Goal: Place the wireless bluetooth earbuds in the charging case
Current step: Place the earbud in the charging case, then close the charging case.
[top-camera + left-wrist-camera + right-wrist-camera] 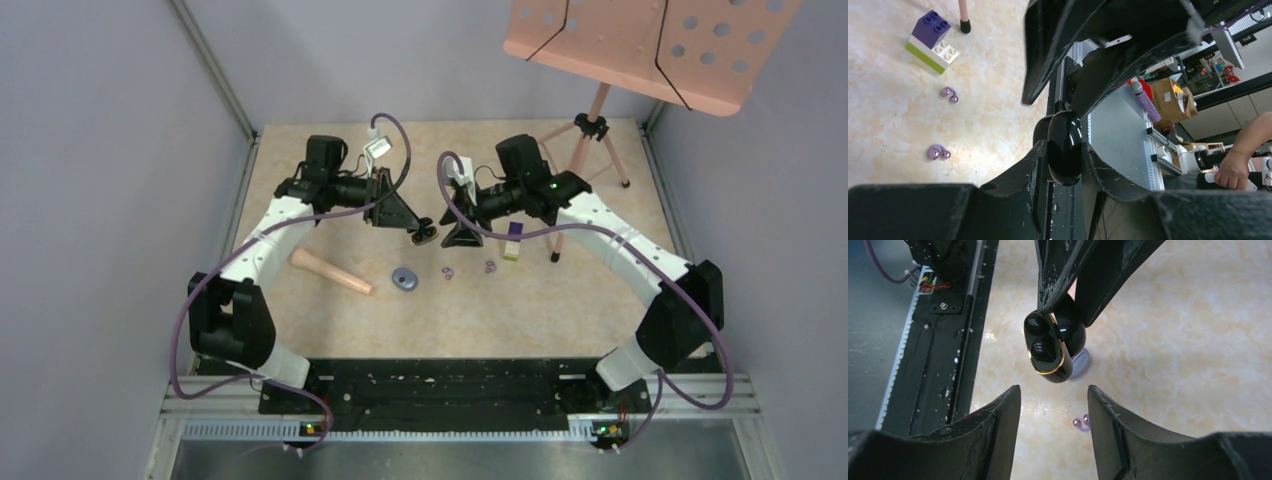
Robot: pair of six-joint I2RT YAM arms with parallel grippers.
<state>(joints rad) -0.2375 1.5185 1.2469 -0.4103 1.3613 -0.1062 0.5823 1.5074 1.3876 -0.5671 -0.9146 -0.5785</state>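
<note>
So, left gripper (425, 235) clamped on open black case (1068, 335), empty black pockets (1040, 346) inside, right gripper (1053, 402) spread wide, purple buds (949, 94) on table (888, 125).

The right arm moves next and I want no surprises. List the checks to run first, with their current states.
1. Hold on the charging case by the left end effector: ok.
2. Case lid open: ok.
3. The right end effector open and empty: ok.
4. Both pale purple earbuds loose on the table: ok.
5. Case pockets free: ok; both glossy black pockets are empty.
</note>
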